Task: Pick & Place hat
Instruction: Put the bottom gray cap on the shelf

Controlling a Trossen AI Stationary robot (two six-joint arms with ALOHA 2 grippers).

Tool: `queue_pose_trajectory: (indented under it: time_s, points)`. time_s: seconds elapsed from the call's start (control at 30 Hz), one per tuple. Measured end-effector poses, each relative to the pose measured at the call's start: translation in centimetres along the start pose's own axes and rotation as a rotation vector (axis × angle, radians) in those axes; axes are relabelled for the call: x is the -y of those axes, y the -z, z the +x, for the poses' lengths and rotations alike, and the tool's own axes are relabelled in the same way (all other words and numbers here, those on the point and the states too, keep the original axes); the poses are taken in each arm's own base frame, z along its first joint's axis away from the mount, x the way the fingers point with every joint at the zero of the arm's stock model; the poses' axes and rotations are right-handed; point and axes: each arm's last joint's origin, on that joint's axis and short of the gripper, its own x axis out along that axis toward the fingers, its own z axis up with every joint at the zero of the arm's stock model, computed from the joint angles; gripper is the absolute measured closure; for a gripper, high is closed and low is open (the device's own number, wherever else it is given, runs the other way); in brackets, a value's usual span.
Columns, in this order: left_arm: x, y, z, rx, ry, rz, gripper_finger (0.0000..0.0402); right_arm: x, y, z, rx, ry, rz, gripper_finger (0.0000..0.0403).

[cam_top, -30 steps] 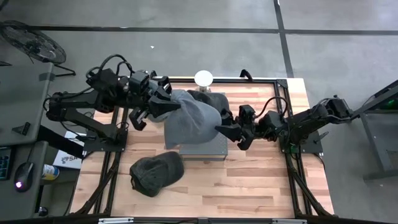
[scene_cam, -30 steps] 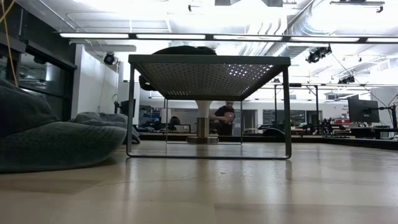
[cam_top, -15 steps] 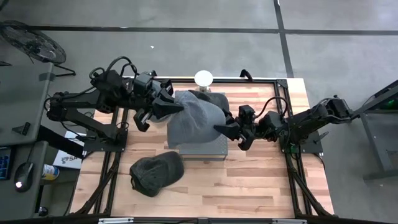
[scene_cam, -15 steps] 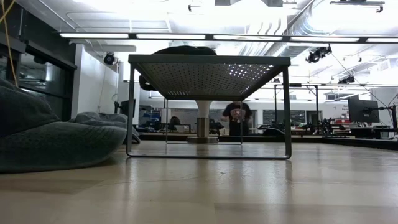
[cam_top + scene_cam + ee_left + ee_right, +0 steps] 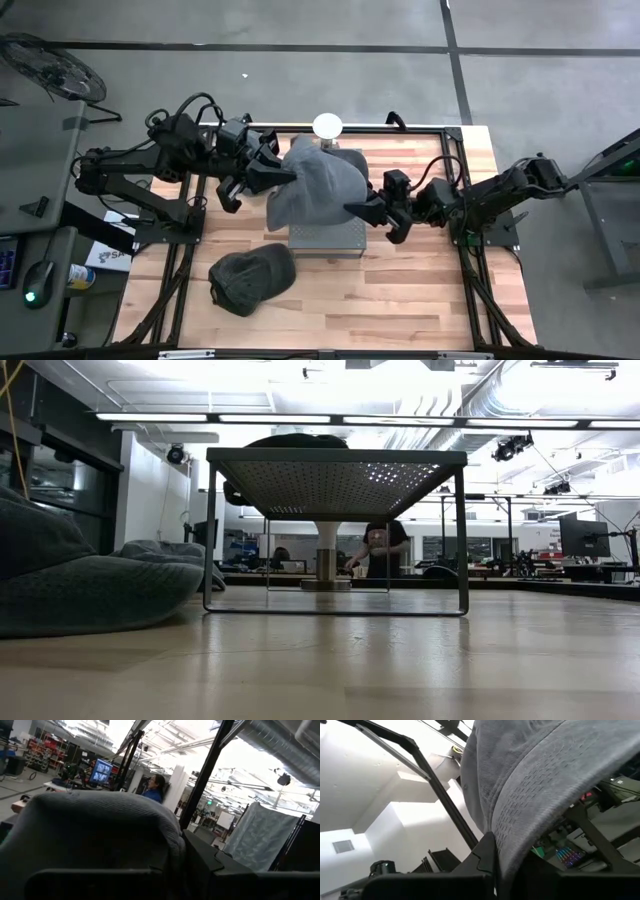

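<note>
A grey hat (image 5: 315, 182) hangs between my two grippers above a perforated metal rack (image 5: 325, 240) in the middle of the table. My left gripper (image 5: 272, 176) is shut on the hat's left side, my right gripper (image 5: 358, 208) on its right side. In the left wrist view the hat (image 5: 100, 835) fills the picture's lower left in front of the fingers. A black hat (image 5: 290, 440) lies on top of the rack (image 5: 340, 465), partly under the grey one. A dark green hat (image 5: 250, 278) rests on the table at the near left. My left gripper holds the grey hat at its left side (image 5: 283, 178), coming level from the table's left. The cloth (image 5: 165, 840) drapes over the fingers and hides the place of contact. My right gripper pinches the hat's right-hand edge (image 5: 507, 845) between its two fingers, coming level from the table's right. The cloth rises from the fingers (image 5: 485, 855) in a fold, and the hat is lifted above the rack.
A white round-topped pedestal (image 5: 327, 125) stands at the table's far edge behind the rack. The green hat (image 5: 80, 580) fills the low view's left. Bare wood (image 5: 400, 300) lies at the near right. A person (image 5: 378, 550) moves in the room beyond.
The grey hat has gone toward the table's far edge and bunched up higher, uncovering more of the rack's near side. My left gripper has gone a little toward the near right. My right arm has stayed about where it was.
</note>
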Motion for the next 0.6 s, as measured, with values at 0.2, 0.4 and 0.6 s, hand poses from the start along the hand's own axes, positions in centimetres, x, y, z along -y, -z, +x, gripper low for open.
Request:
queue_pose_trajectory:
  time_s: [0.2,0.4,0.6]
  points:
    - [0.2,-0.1,0.0,-0.006,0.040,0.019,0.0308,-0.5,-0.6,-0.1,-0.011,-0.032,-0.003,0.0399]
    - [0.5,-0.6,-0.6,0.013,0.042,0.024,0.0210,-1.1,-1.5,-0.5,-0.047,-0.004,-0.023,0.0399]
    - [1.2,-1.9,-2.7,0.051,-0.035,0.037,0.0158,-2.3,-3.0,-1.3,-0.068,0.016,-0.060,0.0399]
